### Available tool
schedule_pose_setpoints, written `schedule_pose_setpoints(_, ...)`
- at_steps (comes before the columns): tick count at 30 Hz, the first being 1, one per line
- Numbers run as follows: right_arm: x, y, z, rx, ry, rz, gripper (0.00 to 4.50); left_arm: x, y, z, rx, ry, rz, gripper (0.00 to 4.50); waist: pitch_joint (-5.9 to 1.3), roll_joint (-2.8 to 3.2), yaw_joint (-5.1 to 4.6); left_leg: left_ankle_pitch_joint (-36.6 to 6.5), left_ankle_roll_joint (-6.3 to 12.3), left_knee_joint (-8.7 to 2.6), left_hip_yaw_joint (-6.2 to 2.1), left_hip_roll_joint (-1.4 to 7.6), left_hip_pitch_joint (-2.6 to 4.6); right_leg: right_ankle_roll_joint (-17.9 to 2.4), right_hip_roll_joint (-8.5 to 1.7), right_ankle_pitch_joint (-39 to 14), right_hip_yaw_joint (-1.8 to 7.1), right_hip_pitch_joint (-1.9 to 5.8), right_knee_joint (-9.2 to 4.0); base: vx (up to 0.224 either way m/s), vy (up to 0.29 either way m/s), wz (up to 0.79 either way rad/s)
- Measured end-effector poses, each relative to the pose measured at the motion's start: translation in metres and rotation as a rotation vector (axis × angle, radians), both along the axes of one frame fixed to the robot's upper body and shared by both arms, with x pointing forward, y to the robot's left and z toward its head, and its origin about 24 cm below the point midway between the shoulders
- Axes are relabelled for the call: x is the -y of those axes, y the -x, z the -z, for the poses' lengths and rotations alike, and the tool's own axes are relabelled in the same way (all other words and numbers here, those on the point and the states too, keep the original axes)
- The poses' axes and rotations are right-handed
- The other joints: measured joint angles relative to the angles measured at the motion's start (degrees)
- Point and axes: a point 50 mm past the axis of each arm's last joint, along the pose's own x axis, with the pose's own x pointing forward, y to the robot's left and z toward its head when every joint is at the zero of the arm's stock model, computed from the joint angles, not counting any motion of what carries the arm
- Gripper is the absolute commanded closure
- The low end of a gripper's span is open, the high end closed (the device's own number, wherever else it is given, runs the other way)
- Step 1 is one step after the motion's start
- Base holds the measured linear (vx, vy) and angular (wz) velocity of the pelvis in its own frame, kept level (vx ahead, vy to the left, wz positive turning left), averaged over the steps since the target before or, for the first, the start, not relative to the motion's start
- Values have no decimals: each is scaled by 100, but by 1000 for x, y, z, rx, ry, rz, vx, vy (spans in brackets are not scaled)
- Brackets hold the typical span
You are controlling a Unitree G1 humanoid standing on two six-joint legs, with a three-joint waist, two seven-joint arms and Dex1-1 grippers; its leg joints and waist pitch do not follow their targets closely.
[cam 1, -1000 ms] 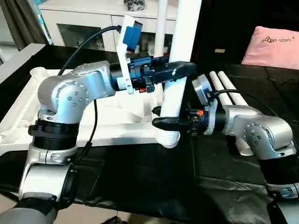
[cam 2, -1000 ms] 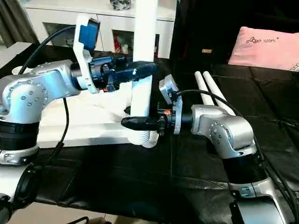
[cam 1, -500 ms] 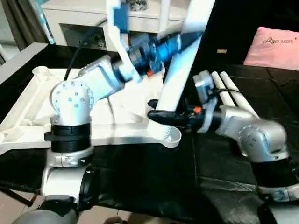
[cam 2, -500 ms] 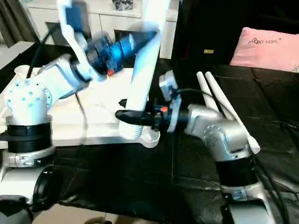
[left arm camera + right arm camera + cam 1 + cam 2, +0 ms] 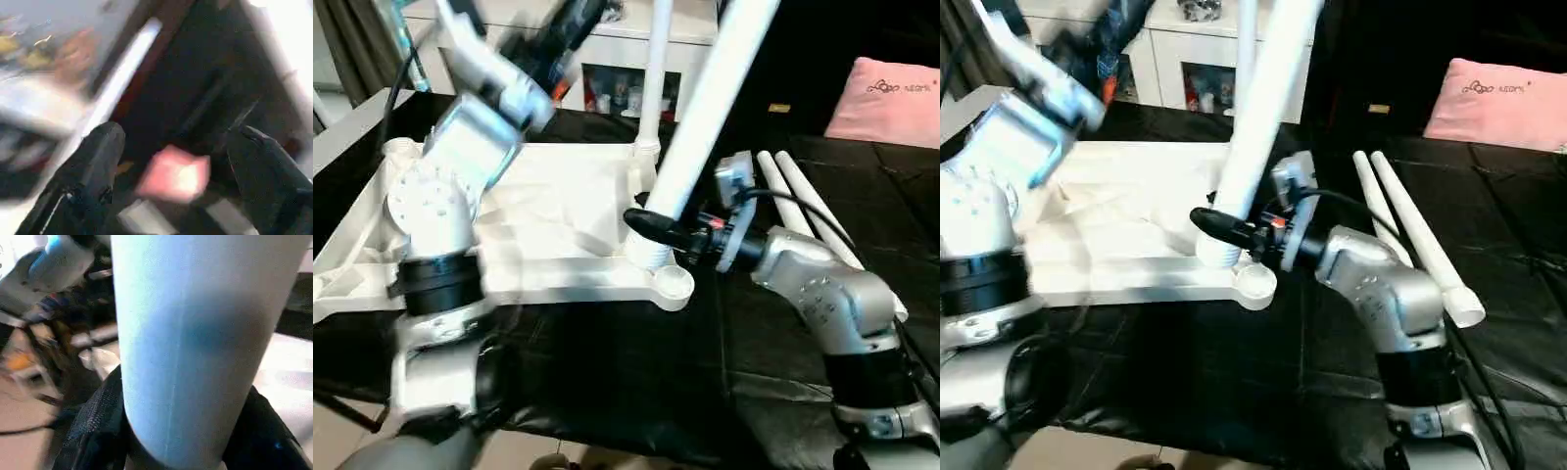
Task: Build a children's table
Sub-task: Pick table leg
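The white tabletop (image 5: 538, 211) lies upside down on a black-covered table. A long white leg (image 5: 705, 108) leans to the right, its ribbed foot (image 5: 650, 257) resting just behind the near right corner socket (image 5: 672, 283), which stands empty. My right gripper (image 5: 648, 223) is shut on this leg low down; in the right wrist view the leg (image 5: 190, 347) sits between both fingers (image 5: 95, 423). My left gripper (image 5: 566, 22) is raised high at the back left, blurred, away from the leg. In the left wrist view its fingers (image 5: 98, 147) stand wide open around nothing.
A second leg (image 5: 654, 78) stands upright in the far right corner socket. Two more legs (image 5: 803, 201) lie side by side on the black cover (image 5: 636, 372) to the right. A pink cushion (image 5: 891, 98) lies at the back right, and a white cabinet (image 5: 617, 54) stands behind.
My left gripper has let go of the leg and swung up and back to the left. The leg has tipped from upright to leaning right, its foot now behind the corner socket.
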Motion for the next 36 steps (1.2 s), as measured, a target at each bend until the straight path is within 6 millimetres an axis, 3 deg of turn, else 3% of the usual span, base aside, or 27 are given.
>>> schedule_pose_setpoints(4,-4,-2,6,24,78,43,253,21,0,15,-35,-149,30,72,7,-12,46,0,0,0,-1,-2,-12,1,-3,3,0,-5,-6,0,0,0)
schedule_pose_setpoints(11,-3,-7,10,60,133,126,253,59,18,-3,98,-220,185,72,6,9,32,0,-2,0,1,-1,-9,-1,-3,4,0,-7,0,0,0,0)
schedule_pose_setpoints(18,1,-7,13,91,160,175,253,66,28,-7,160,-251,251,72,2,20,-88,8,-15,-1,0,0,3,-6,-2,9,1,-1,7,0,0,0)
schedule_pose_setpoints(21,2,-6,16,85,173,186,253,64,28,-5,160,-266,240,72,6,28,-85,9,-17,0,0,0,5,-7,-1,10,0,-1,7,0,0,0)
schedule_pose_setpoints(25,2,-6,18,79,170,227,254,54,26,4,136,-294,182,72,1,71,-88,9,-17,-2,-1,0,4,-8,0,11,0,0,3,0,0,0)
schedule_pose_setpoints(30,23,-1,33,28,163,398,254,6,23,31,58,-384,-54,72,0,82,-100,9,-18,-10,-1,3,3,-7,3,10,-1,-2,-1,0,0,0)
schedule_pose_setpoints(33,43,5,40,-2,154,573,254,-32,31,69,-68,-530,-230,72,1,79,-143,8,-18,-13,0,3,3,-1,3,7,0,-2,-4,0,0,0)
schedule_pose_setpoints(36,57,11,50,-36,205,692,254,-50,45,101,-149,-634,-313,72,1,71,-164,9,-18,-12,-1,2,1,15,3,-2,0,0,-14,0,0,0)
